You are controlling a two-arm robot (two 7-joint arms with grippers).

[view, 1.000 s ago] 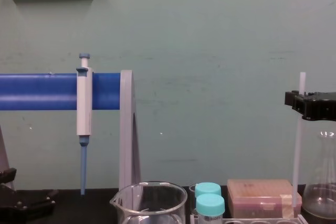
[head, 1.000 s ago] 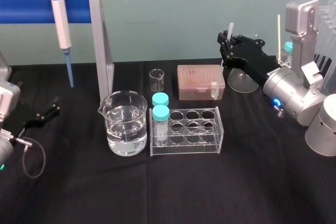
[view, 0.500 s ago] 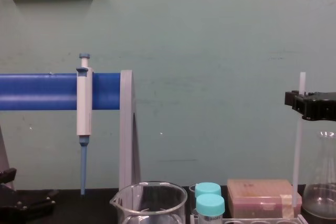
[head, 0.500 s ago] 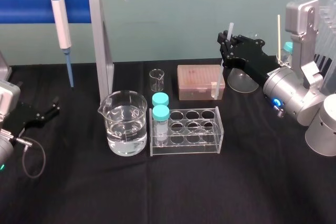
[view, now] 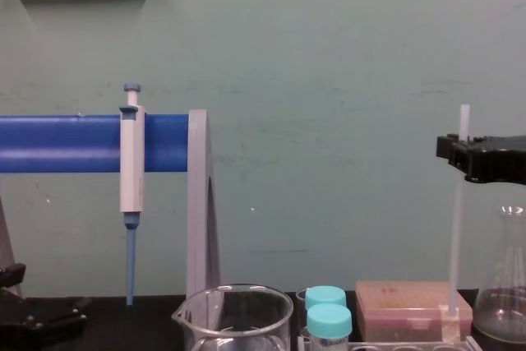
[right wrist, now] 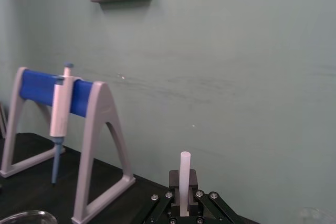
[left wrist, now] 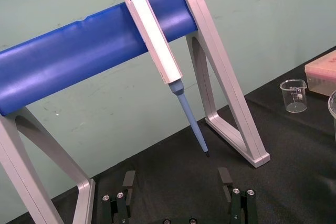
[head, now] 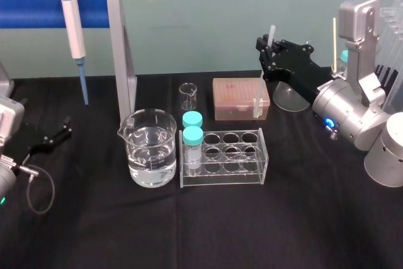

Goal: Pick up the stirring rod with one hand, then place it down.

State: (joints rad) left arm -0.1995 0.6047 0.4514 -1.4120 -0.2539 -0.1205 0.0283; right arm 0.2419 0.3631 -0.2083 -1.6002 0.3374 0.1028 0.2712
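Observation:
The stirring rod (head: 261, 86) is a thin white translucent stick held almost upright at the back right of the table. My right gripper (head: 269, 53) is shut on it near its top, and a short end sticks out above the jaws. In the right wrist view the stirring rod (right wrist: 184, 179) rises between the black fingers. In the chest view the stirring rod (view: 455, 236) hangs below the right gripper (view: 460, 154), its lower end by the pink box. My left gripper (head: 63, 127) rests low at the far left, and in the left wrist view its fingers (left wrist: 128, 182) stand open around nothing.
A glass beaker of water (head: 151, 148) stands beside a clear tube rack (head: 252, 167) holding two teal-capped tubes. Behind them are a small empty beaker (head: 187, 96), a pink tip box (head: 238, 96) and a glass flask (head: 291, 97). A pipette (head: 73, 26) hangs on the blue-barred stand (head: 119, 55).
My right gripper has moved a little up and to the left with the stirring rod in it. The left arm has not moved.

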